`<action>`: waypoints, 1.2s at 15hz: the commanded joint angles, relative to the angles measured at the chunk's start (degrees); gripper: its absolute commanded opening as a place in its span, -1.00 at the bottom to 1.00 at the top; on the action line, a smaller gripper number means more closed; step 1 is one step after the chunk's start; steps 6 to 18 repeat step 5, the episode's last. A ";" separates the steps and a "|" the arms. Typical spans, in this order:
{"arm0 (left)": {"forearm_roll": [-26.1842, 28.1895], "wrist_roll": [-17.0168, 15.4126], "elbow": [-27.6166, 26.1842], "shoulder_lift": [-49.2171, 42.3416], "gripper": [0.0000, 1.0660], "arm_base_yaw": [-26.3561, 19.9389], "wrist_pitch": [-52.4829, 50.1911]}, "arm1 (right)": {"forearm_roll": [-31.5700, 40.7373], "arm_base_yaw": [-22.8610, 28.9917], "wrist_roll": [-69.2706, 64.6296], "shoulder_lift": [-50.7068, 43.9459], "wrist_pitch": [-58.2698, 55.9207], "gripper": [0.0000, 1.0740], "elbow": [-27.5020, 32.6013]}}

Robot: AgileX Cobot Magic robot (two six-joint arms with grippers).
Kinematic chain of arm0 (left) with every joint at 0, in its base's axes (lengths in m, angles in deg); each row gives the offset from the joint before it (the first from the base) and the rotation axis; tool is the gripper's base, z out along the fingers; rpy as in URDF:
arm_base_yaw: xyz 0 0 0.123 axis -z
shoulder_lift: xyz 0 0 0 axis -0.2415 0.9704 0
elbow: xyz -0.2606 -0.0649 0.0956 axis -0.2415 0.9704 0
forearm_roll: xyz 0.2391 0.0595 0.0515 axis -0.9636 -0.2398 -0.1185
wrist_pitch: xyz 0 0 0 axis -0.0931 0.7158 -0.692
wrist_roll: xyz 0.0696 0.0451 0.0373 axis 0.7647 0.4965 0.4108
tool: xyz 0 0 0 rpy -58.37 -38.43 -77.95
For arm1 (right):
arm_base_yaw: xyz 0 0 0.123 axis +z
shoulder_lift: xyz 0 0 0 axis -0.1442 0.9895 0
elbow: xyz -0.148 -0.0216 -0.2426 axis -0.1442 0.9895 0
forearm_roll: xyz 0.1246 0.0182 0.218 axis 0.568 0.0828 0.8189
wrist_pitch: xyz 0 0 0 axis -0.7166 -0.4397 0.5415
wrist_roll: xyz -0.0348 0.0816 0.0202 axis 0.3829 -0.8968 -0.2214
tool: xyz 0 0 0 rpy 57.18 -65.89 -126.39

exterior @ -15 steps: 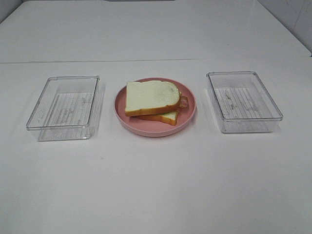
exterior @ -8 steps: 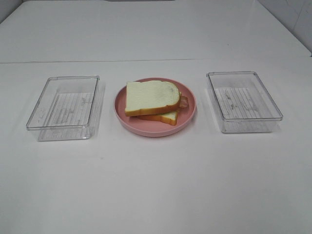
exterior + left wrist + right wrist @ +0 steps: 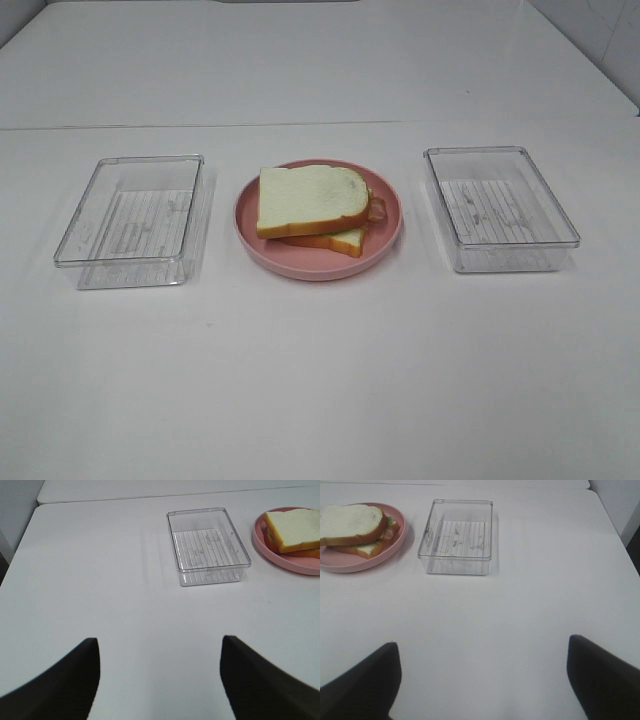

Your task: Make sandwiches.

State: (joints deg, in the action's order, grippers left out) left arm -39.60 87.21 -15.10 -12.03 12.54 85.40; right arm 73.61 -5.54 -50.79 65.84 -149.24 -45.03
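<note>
White table (image 3: 320,380). Two clear trays (image 3: 135,218) (image 3: 498,205) at nine and three o'clock of pink plate (image 3: 385,235). Sandwich (image 3: 312,205) stacked on plate, centre. Left gripper (image 3: 159,680) part open and right gripper (image 3: 482,680) spread wide, both holding nothing, well apart from sandwich, over bare table.

**Wide open table, three things across the middle**

We see bare table (image 3: 320,380) in front. Across the middle stand a clear tray (image 3: 130,220), a pink plate (image 3: 318,262) bearing the sandwich (image 3: 312,200), and another tray (image 3: 500,208), with narrow gaps between.
</note>
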 commanded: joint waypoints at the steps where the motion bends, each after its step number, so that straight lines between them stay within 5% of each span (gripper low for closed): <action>1: 0.52 0.17 0.11 -1.43 0.24 0.29 -0.23 | -0.11 -0.40 0.69 -1.03 0.74 0.58 0.06; 18: 0.52 0.17 0.11 -1.43 0.24 0.29 -0.23 | -0.11 -0.40 0.69 -1.03 0.74 0.58 0.06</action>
